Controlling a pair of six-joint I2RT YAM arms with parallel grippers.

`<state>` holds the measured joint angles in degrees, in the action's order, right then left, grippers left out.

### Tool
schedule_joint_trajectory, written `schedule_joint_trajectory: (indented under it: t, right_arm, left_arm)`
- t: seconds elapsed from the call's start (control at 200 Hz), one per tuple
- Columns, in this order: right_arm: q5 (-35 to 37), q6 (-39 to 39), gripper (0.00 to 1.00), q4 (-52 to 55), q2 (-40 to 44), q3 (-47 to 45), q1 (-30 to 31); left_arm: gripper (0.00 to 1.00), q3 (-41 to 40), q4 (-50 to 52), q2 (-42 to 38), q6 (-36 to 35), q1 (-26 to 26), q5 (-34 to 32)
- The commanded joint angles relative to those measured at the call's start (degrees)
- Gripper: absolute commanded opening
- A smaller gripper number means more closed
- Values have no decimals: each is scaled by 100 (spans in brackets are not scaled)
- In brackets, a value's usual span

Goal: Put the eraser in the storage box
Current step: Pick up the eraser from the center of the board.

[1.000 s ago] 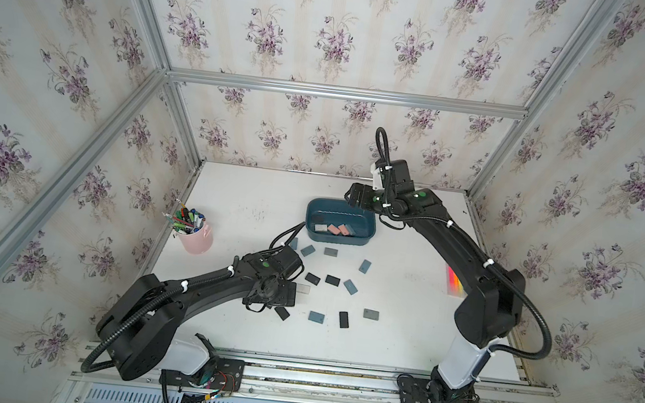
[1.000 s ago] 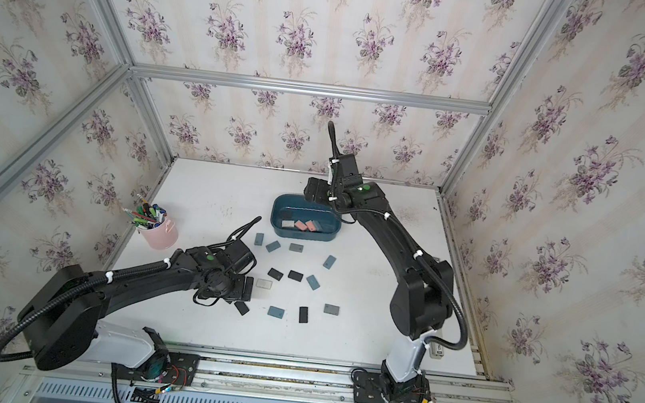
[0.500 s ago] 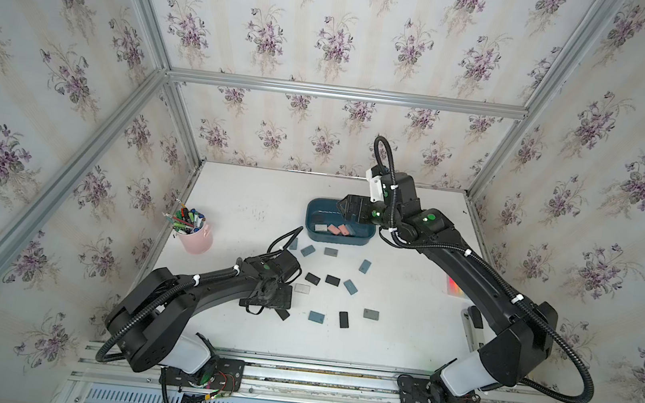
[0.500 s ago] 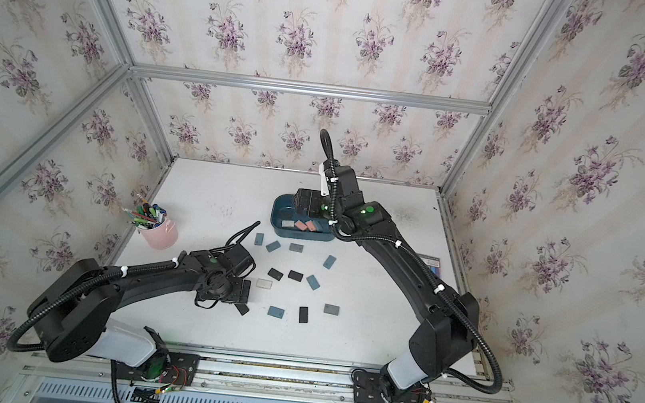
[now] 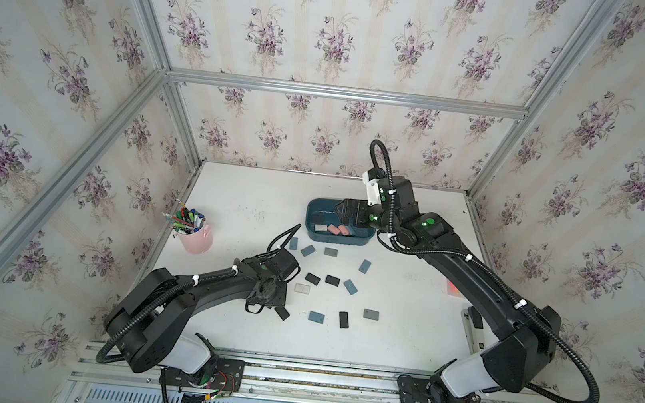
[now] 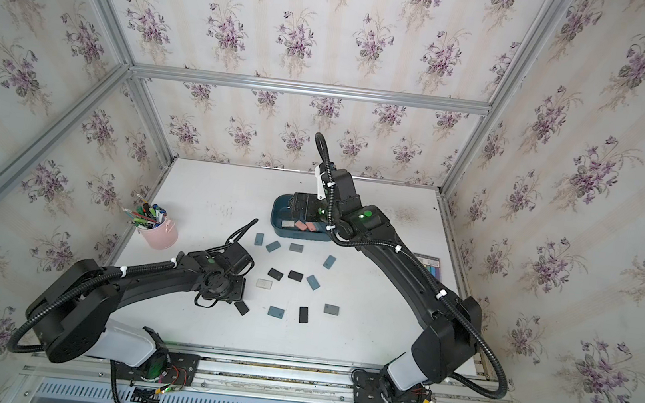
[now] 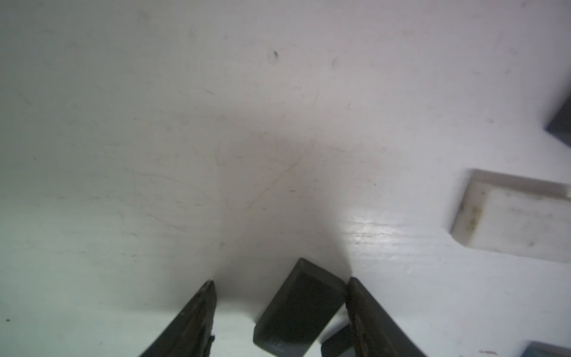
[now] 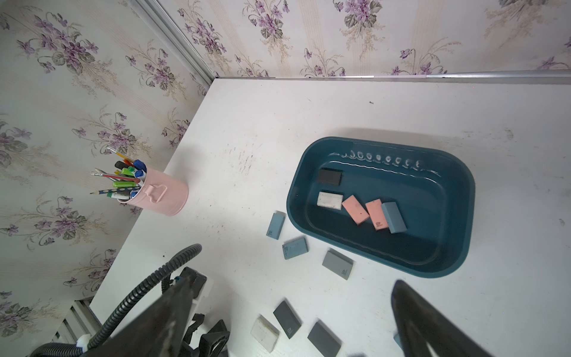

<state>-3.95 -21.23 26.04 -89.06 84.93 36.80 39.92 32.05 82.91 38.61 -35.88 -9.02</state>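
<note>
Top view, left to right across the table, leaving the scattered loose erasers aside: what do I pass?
Pink pen cup → left gripper, low over a black eraser → storage box → colour card by the table's edge.

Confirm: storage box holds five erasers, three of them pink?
No. The storage box holds five erasers, but only two pink erasers; the rest are a black eraser, white eraser and blue eraser. Right wrist view shows it.
</note>
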Motion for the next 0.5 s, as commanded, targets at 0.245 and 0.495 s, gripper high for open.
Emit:
schedule_joint_trajectory:
  t: [0.245,0.495]
  right_arm:
    - [187,-30,100,-114,11,-28,5]
    - [252,-17,100,-100,73,-76,7]
  left_arm:
    - [44,-159,327,-8,24,10,89]
    - [33,-119,445,2,23,10,106]
